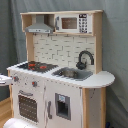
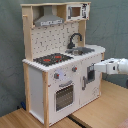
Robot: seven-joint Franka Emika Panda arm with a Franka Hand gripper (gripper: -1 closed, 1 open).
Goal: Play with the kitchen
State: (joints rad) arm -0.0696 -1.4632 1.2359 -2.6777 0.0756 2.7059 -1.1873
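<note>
The tool (image 2: pixel 98 68) is near the cupboard door (image 2: pixel 90 75) of the kitchen (image 2: pixel 60 70); open/closed: cannot tell. Approach the handle slowly, w/ straight alignment.

— What sort of place am I steering this arm in?

— It looks to me like a lab or test room, not a home. I see a plain grey-green curtain (image 1: pixel 115 55) hung behind everything in both exterior views, and the only kitchen (image 2: pixel 60 75) here is a toy one standing on bare wooden boards (image 2: pixel 100 107).

— Anything else?

— I see the white robot arm (image 2: pixel 116 66) coming in from the second exterior view's right.
</note>
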